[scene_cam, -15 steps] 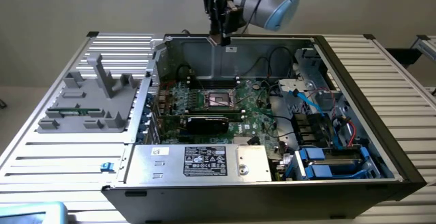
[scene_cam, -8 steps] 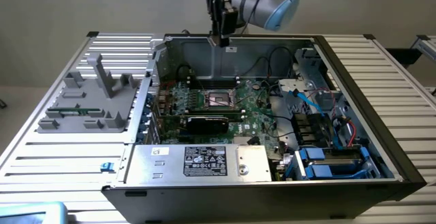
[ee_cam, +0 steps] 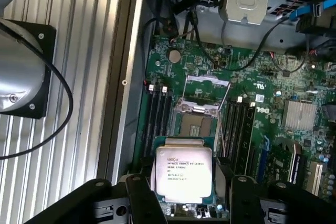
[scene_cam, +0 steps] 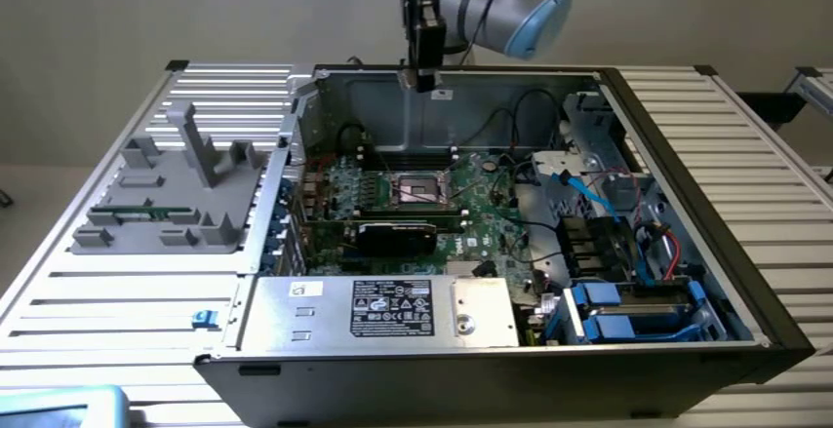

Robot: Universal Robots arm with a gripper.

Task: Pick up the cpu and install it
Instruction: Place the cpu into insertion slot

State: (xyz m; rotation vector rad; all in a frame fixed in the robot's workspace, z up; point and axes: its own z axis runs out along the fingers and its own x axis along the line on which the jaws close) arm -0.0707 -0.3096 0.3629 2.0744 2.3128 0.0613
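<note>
The pincer [ee_cam: 190, 195] is clenched on the cpu [ee_cam: 184, 174], holding it high over the inside of the open computer case [scene_cam: 390, 106]; the carry is in hand, and seating likely needs square alignment above the socket [ee_cam: 198, 124].

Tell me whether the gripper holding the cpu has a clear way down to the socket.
Probably yes: the gripper holds the cpu over the open case, and the socket lies uncovered, with no cable across it.

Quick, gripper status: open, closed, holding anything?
The gripper: closed on the small flat square silver-topped cpu.
</note>
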